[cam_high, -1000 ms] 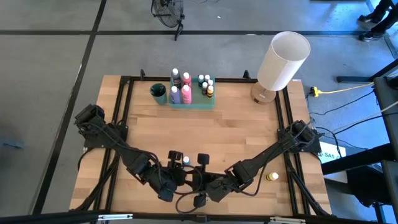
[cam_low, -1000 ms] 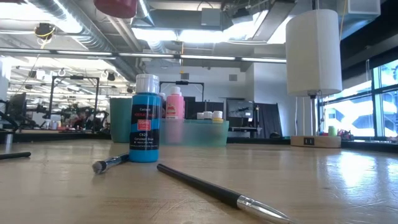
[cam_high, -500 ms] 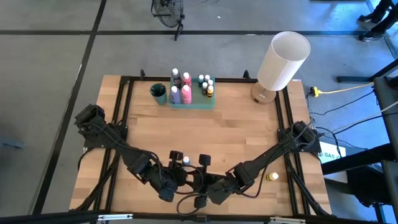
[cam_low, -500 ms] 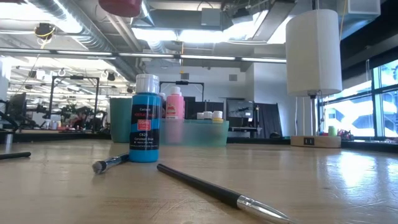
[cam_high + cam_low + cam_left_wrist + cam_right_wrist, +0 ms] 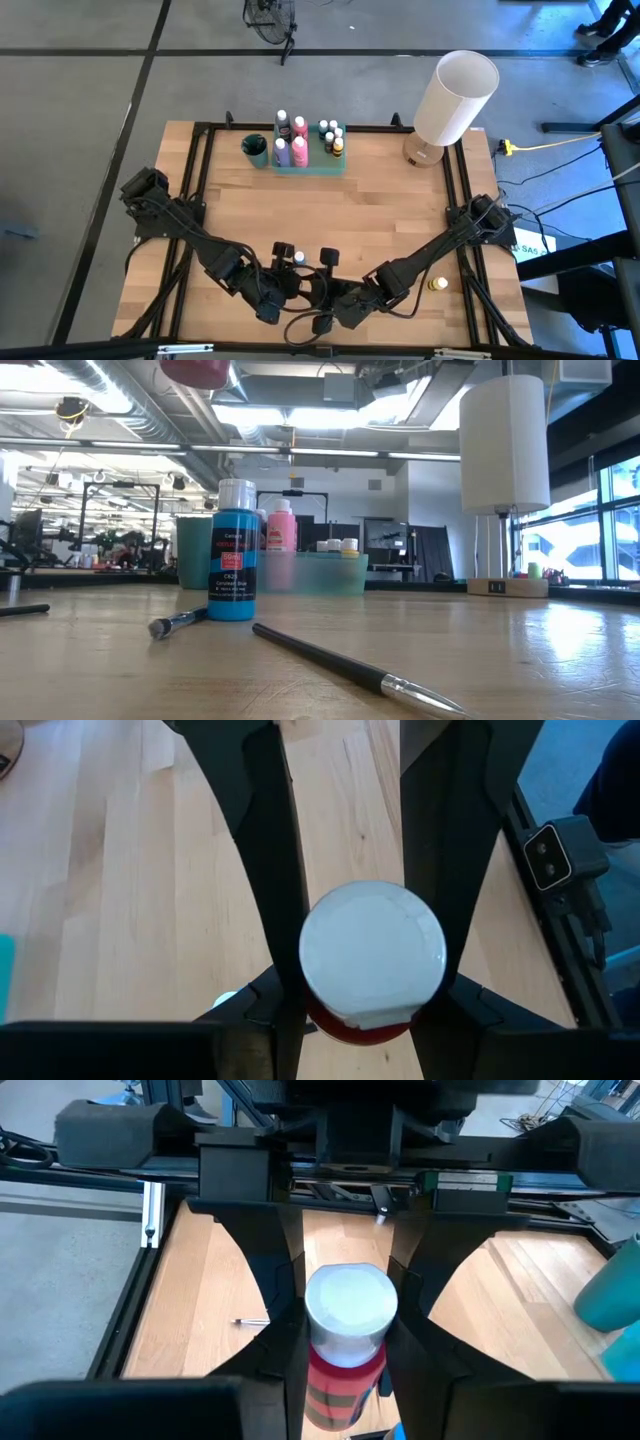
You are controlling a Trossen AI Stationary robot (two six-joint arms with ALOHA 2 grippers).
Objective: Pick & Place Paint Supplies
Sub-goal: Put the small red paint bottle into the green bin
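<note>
Wrist views: left gripper (image 5: 360,970) and right gripper (image 5: 345,1325) both clamp the same red bottle (image 5: 365,1020)

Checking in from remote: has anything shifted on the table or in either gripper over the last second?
Nothing visibly changed. The left gripper still holds a white-capped red paint bottle, and the right gripper keeps its hold on the same bottle. Both arms sit at the near edge as before. The blue paint bottle, the two paintbrushes, the green tray and the lamp are all where they were.
</note>
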